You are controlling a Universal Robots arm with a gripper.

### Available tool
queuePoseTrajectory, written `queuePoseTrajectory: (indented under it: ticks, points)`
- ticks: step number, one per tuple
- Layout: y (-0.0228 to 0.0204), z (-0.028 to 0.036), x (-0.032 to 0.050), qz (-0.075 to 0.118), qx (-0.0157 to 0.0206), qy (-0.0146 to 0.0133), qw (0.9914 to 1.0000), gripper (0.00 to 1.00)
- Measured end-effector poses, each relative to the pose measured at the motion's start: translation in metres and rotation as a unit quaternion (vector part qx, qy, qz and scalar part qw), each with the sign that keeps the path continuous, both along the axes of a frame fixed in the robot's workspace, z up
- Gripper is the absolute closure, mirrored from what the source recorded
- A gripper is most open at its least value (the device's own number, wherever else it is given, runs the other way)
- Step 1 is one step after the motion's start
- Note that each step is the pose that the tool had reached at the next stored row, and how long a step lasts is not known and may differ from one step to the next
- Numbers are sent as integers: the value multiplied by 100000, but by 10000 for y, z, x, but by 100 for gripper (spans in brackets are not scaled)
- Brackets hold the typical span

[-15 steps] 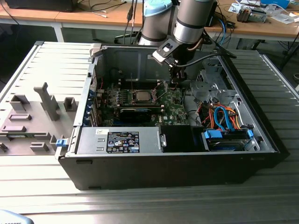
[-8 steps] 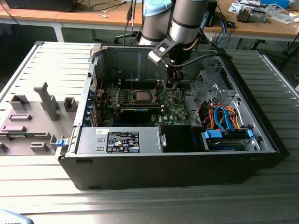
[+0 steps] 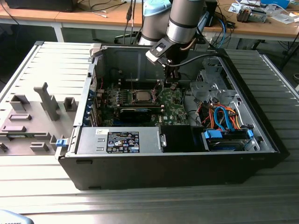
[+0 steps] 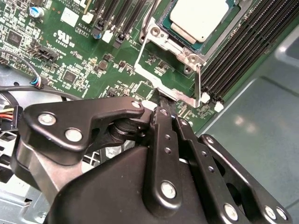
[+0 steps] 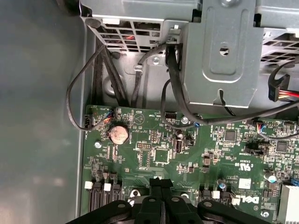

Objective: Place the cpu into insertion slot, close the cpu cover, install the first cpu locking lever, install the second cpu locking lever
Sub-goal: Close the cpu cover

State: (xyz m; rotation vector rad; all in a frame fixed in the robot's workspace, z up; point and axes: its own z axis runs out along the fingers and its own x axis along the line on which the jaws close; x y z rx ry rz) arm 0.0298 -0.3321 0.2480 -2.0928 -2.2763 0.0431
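Inside the case: gripper (image 4: 164, 114) hangs low over the green board, just beside the insertion slot (image 4: 161, 88).
Pincer: fingers pressed together, holding nothing.
Cpu (image 4: 198, 18): seated in the slot, and the cpu cover (image 4: 174, 43) looks to be down around it.
Handling: I'd guess it's light, stiff and fragile underneath, so grab by the edges only.

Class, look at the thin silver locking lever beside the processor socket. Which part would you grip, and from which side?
Probably the lever at the end nearest the end effector, where it reaches past the socket corner. The rod is thin and runs close beside the memory slots, so come in from the open board side, jaws set across the rod.
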Motion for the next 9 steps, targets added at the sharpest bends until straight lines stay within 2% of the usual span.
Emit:
queuePoseTrajectory:
  ticks: [9]
  points:
    - [0, 0, -73, -3, -2, 1, 100000, 89]
